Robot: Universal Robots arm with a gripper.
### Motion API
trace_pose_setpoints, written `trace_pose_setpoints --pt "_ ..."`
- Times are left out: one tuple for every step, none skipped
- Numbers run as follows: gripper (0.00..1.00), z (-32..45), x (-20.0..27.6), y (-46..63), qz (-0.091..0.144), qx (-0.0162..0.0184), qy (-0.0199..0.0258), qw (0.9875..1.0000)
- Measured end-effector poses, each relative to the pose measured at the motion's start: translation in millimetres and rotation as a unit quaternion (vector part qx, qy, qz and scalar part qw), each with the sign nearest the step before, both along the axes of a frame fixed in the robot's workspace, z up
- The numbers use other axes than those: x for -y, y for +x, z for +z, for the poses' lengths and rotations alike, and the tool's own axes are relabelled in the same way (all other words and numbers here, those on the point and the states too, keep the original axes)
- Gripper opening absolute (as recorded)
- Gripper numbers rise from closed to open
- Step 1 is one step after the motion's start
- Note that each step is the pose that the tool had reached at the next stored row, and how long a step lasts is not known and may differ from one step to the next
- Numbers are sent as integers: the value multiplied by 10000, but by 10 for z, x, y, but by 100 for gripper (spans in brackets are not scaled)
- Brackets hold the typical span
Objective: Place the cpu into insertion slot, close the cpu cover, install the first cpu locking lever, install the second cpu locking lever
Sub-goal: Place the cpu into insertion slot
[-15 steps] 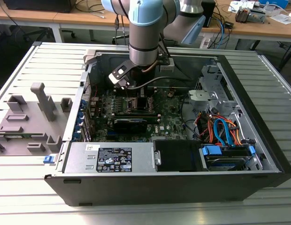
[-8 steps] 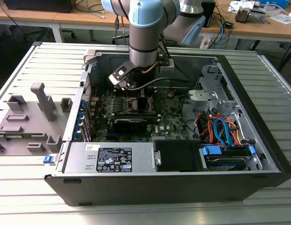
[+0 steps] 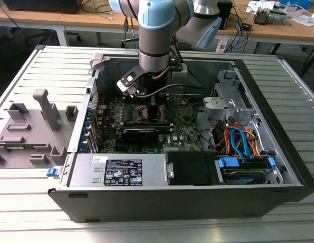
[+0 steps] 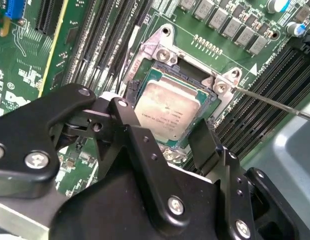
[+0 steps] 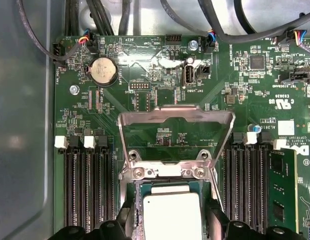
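The cpu (image 4: 167, 112) (image 5: 172, 215), a flat square chip with a silver-grey top, lies level in or just over the insertion slot (image 4: 195, 80) (image 5: 140, 192) on the green board. My gripper (image 4: 165, 127) (image 5: 172, 222) is open above the cpu, with one black finger (image 4: 127, 115) and the other finger (image 4: 205, 142) near opposite edges. The cpu cover (image 5: 175, 116), a silver frame, stands swung up behind the slot. A thin metal locking lever (image 4: 275, 102) sticks out beside the slot. In the exterior view the arm (image 3: 154, 50) reaches down into the computer case (image 3: 278, 101).
Black memory slots (image 5: 87, 195) (image 5: 245, 190) flank the socket on both sides. Cables (image 5: 235, 32) run along the board's far edge, near a coin battery (image 5: 103, 70). A power supply (image 3: 121, 169) and drive cage (image 3: 243, 167) line the case front. Grey fixtures (image 3: 30, 126) sit at the exterior view's left.
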State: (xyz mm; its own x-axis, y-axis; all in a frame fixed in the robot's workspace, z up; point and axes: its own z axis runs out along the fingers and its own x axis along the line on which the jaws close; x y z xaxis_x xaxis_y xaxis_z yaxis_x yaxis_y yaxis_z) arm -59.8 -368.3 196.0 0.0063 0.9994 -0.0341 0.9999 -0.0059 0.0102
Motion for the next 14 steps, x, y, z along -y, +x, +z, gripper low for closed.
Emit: trace_pose_setpoints --pt "68 3 0 -13 -3 11 0 10000" --pt "68 5 0 -32 -7 25 -1 10000" --pt "68 5 -1 -39 -9 28 0 10000" --pt "68 5 -1 -42 -9 30 0 10000" --pt "68 5 0 -46 -9 32 -1 10000" --pt "68 7 0 -53 -9 35 -1 10000" --pt "68 8 -2 -58 -9 40 0 10000" --pt "68 8 -2 -60 -9 41 1 10000" --pt "68 8 -2 -60 -8 41 0 10000" --pt "68 9 -4 -65 -9 41 -1 10000" --pt "68 10 -7 -74 -11 44 -1 10000" --pt "68 9 -11 -84 -13 47 -1 10000" --pt "68 9 -16 -93 -15 50 -1 10000" --pt "68 9 -21 -111 -18 58 -1 10000"
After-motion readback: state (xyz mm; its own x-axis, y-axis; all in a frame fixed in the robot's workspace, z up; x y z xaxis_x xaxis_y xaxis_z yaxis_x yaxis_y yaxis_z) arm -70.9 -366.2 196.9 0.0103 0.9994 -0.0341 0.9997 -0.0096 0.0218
